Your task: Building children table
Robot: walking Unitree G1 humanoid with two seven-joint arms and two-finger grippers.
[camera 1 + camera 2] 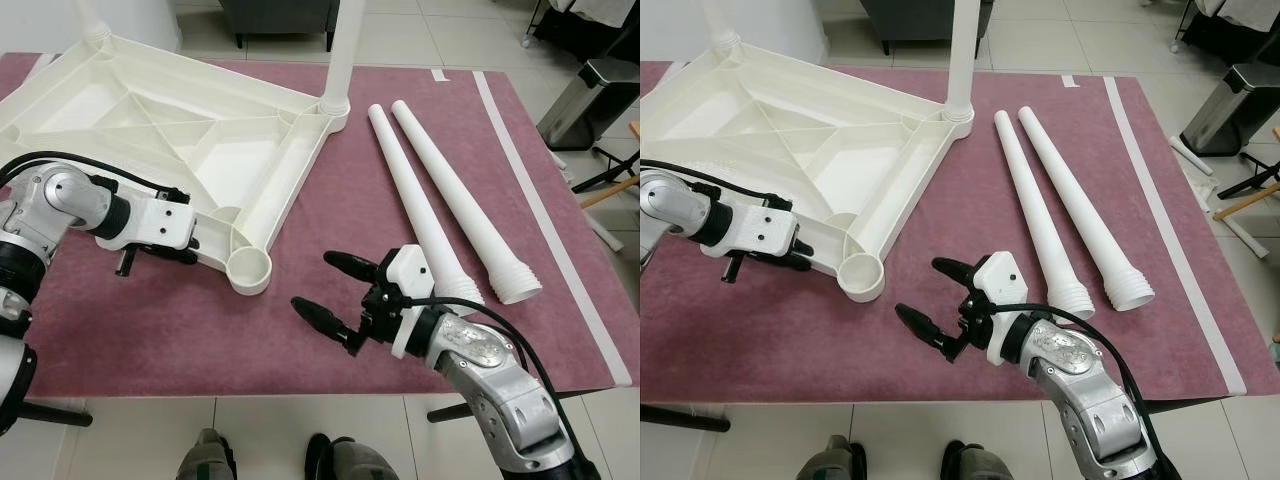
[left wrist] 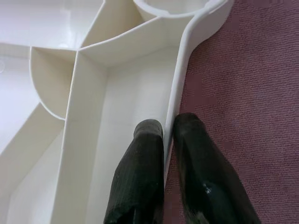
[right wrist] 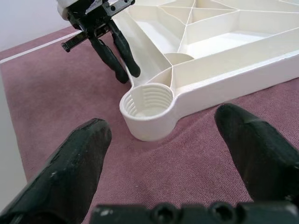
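A white plastic tabletop [image 1: 150,120] lies upside down on the maroon rug, ribs facing up. One leg [image 1: 340,60] stands screwed into its far right corner, another at the far left corner. The near corner socket [image 1: 249,266] is threaded inside and holds no leg. My left gripper [image 1: 190,250] is shut on the tabletop's near rim [image 2: 174,116], one finger on each side of the thin wall. My right gripper [image 1: 335,285] is open just above the rug, a short way right of the socket [image 3: 147,105], facing it. Two loose legs [image 1: 425,210] lie side by side to the right.
The maroon rug [image 1: 150,330] with a white border strip [image 1: 545,210] covers a table. A metal bin [image 1: 590,100] and chair legs stand off the rug at the far right. Tiled floor and my feet [image 1: 270,460] are at the near edge.
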